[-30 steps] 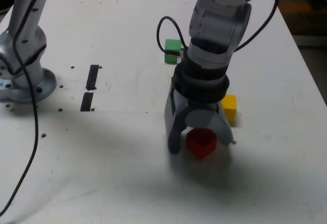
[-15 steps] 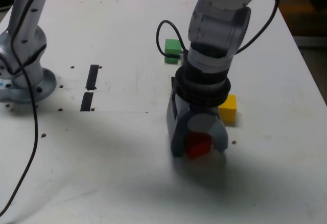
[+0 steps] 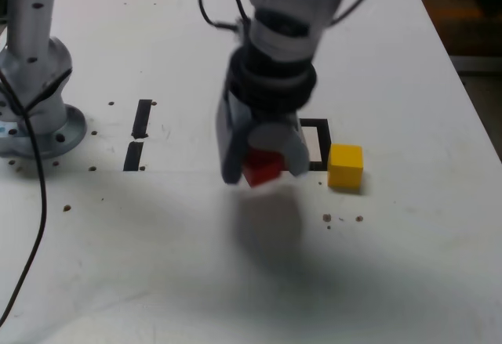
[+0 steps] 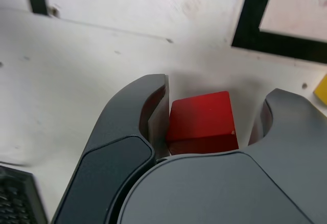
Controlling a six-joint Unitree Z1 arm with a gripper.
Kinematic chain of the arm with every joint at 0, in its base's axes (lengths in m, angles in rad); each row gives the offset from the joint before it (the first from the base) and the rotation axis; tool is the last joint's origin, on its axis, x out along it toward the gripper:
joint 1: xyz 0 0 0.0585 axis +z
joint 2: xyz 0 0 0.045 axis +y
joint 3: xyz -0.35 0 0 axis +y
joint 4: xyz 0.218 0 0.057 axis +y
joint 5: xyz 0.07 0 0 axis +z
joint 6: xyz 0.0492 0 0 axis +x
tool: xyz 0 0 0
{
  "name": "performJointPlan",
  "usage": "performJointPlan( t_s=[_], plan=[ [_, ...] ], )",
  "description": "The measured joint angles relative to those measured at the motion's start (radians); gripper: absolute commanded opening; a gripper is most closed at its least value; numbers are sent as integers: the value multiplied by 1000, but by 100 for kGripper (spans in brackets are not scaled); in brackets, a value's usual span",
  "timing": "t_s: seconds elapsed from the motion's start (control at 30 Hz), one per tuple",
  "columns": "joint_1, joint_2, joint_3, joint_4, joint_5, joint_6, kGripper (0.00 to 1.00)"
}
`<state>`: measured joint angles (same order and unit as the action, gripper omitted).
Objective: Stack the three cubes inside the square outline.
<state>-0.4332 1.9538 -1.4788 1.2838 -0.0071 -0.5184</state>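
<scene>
My arm reaches down from the top of the exterior view with its wrist tilted, and my gripper (image 3: 263, 164) hangs clear above the white table (image 3: 157, 266), casting a shadow on the surface below it. My two grey fingers (image 4: 135, 127) are closed against opposite sides of the red cube (image 4: 202, 119), which sits between them off the table; the grip shows in both views. Relative to the square outline (image 3: 318, 144), my gripper is just to the exterior view's left, its body covering part of that outline.
</scene>
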Motion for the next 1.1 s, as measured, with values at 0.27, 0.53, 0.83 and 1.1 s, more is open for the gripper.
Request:
performJointPlan(
  t_s=[0.27, 0.53, 0.83, 1.1],
  plan=[
    [24, -89, 28, 63, 91, 72, 16],
    [106, -82, 44, 35, 67, 237, 16],
    [182, -29, 76, -48, -3, 375, 17],
    [199, 20, 55, -118, -18, 457, 17]
  ],
)
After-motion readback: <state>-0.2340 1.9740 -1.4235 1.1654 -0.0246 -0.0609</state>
